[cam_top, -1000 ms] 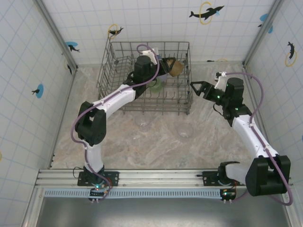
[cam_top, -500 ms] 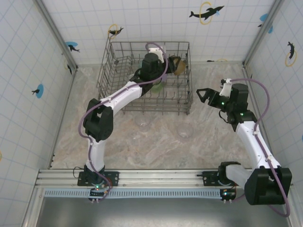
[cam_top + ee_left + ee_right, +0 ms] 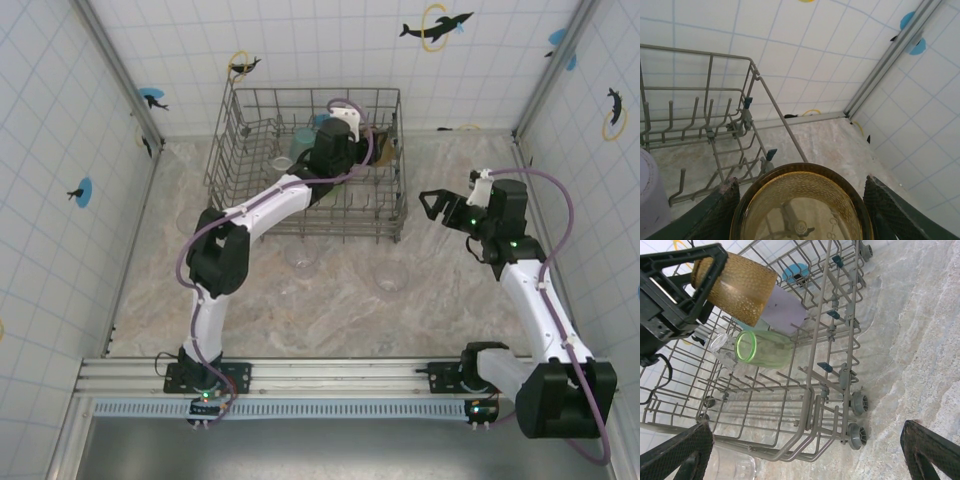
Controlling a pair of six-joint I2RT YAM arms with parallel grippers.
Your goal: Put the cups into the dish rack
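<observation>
Nearest the arm bases, on the table [image 3: 450,300], stand the left-hand clear cup [image 3: 302,258] and the right-hand clear cup [image 3: 390,275]. Both are just short of the near wall of the dish rack [image 3: 350,222] and not yet loaded. The right claw [image 3: 432,200] hangs above the table off the rack's right side, facing it, with its jaws spread wide and nothing between them. Of the two arms it is the nearer to the right-hand clear cup, which lies lower and back toward the bases.

Inside the rack, the light green cup [image 3: 765,347] lies on its side among the tines. The lavender cup [image 3: 785,310] is just behind it and the teal cup [image 3: 795,271] farther in. The left claw [image 3: 800,212] reaches across the rack, its fingers [image 3: 722,207] closed on either side of the amber cup [image 3: 735,287] and held about half spread by its width. That cup hangs clear above the tines toward the rack's far right. It is tipped over, with its long axis along the claw's reach and its base back toward the wrist. The lavender cup sits close beneath it, so I'd guess the amber cup has to come down beside that one, not on it.
</observation>
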